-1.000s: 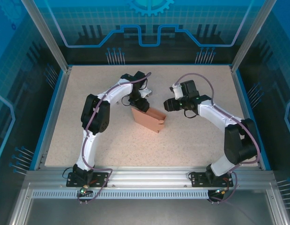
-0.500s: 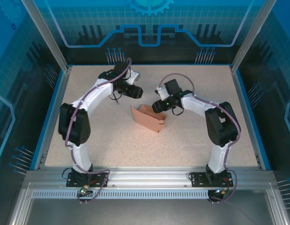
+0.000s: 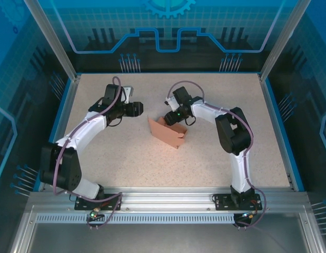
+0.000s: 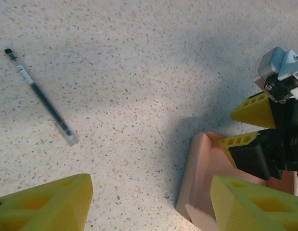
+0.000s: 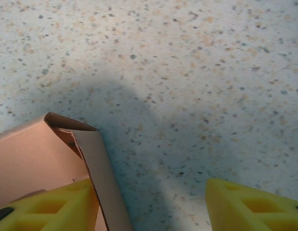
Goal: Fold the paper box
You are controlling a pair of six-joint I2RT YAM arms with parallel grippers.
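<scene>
The right claw [image 3: 170, 117] is hanging released with its jaws spread wide. In its wrist view one yellow finger [image 5: 47, 207] is sitting inside the paper box [image 5: 33, 154] and the other is outside an upright wall. The salmon-orange paper box is lying partly folded near the middle of the speckled bench [image 3: 215, 158]. The left claw [image 3: 137, 108] is also hanging released, over bare bench just beside the box. A thin dark pen [image 4: 40, 96] is lying well apart from the box.
</scene>
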